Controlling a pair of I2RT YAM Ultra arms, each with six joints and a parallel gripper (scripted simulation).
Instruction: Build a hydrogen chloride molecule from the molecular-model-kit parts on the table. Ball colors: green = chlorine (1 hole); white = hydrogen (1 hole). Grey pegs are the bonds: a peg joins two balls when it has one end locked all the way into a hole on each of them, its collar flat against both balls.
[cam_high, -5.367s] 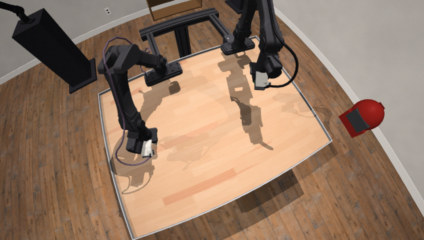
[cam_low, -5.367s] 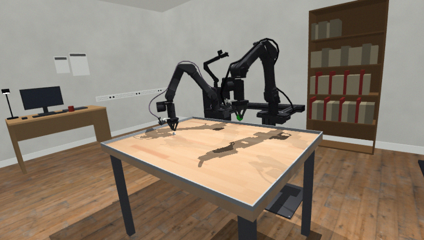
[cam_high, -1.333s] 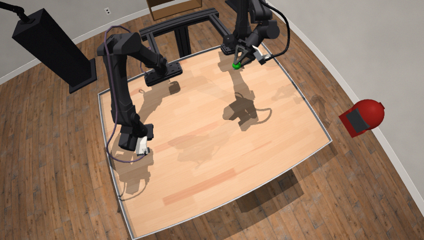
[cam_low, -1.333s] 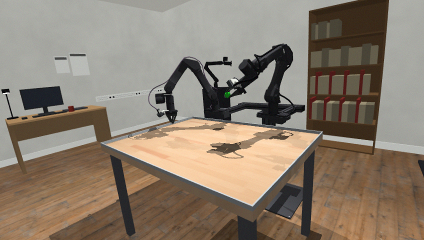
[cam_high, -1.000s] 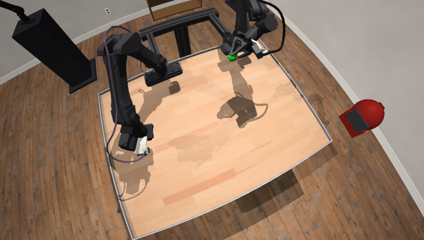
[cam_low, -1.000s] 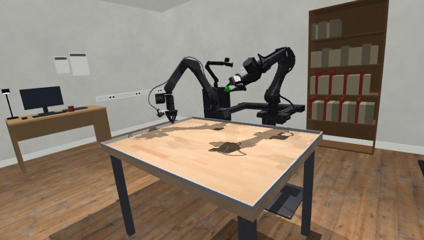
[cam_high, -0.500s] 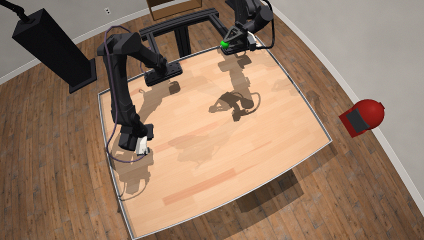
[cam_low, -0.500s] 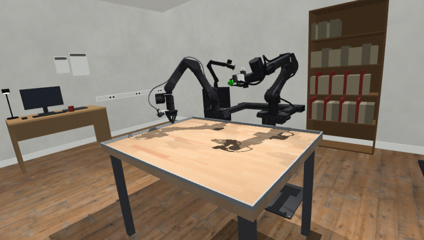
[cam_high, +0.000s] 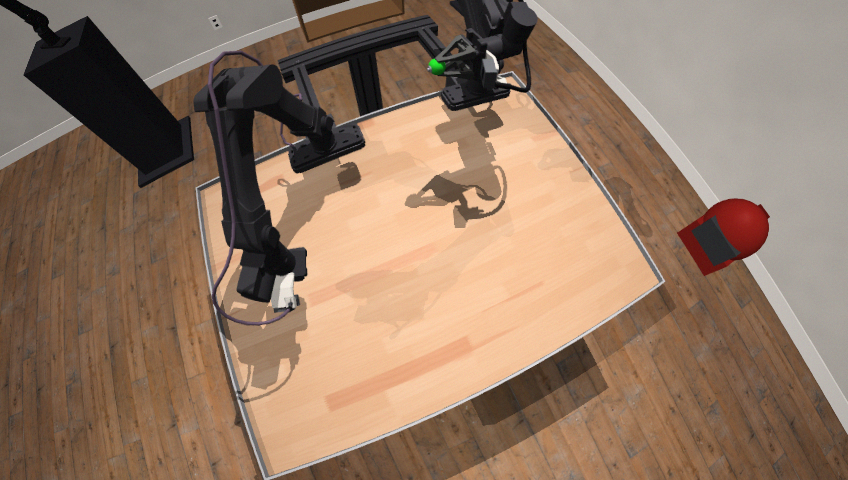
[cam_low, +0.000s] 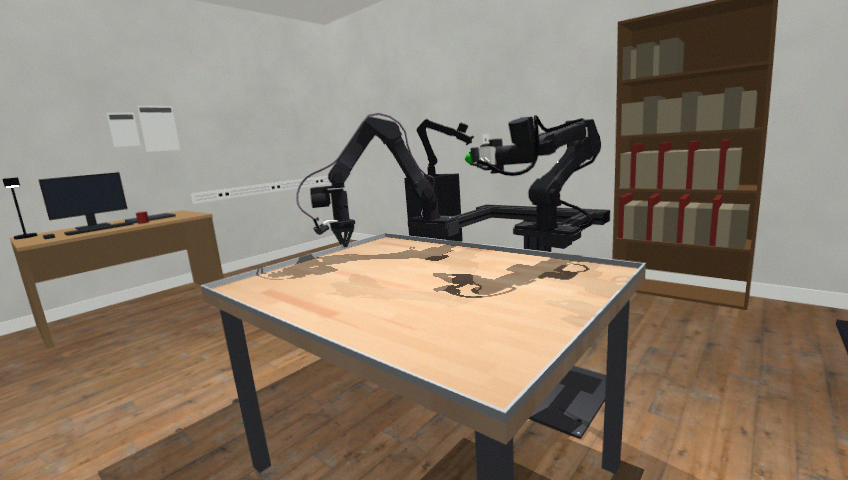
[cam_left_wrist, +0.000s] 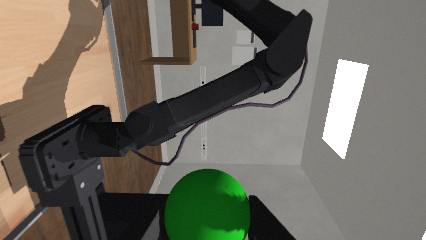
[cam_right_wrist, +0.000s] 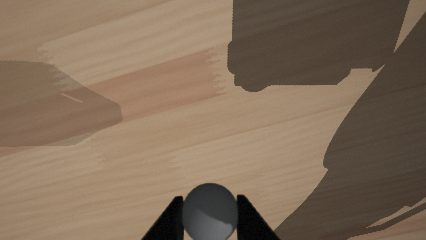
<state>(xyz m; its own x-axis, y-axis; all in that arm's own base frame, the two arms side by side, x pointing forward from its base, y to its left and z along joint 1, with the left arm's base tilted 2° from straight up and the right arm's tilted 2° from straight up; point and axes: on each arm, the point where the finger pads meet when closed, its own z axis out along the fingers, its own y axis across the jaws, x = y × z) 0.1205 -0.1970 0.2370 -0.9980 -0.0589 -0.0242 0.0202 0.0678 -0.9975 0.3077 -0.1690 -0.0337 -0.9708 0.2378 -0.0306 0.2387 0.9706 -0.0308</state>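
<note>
The green chlorine ball (cam_high: 436, 66) (cam_low: 468, 158) (cam_left_wrist: 207, 202) is between the fingers of my left gripper (cam_high: 443, 64) (cam_left_wrist: 207, 206), shut on it and raised high above the table's back edge. A small light grey tip (cam_high: 429, 68) shows on the ball's outer side in the top view; whether it is a peg end is too small to tell. My right gripper (cam_low: 345, 243) (cam_right_wrist: 210, 206) points down, low over the table, shut on a shaded grey-looking ball (cam_right_wrist: 210, 205), apparently the white hydrogen. The two balls are far apart. No loose peg is visible.
The table (cam_high: 535, 237) (cam_low: 357, 321) has a raised grey rim (cam_high: 476, 394). The right arm (cam_high: 241, 196) stands near one side edge. A dark frame (cam_high: 368, 38) joins the arm bases at the back. Arm shadows cover parts of the table top.
</note>
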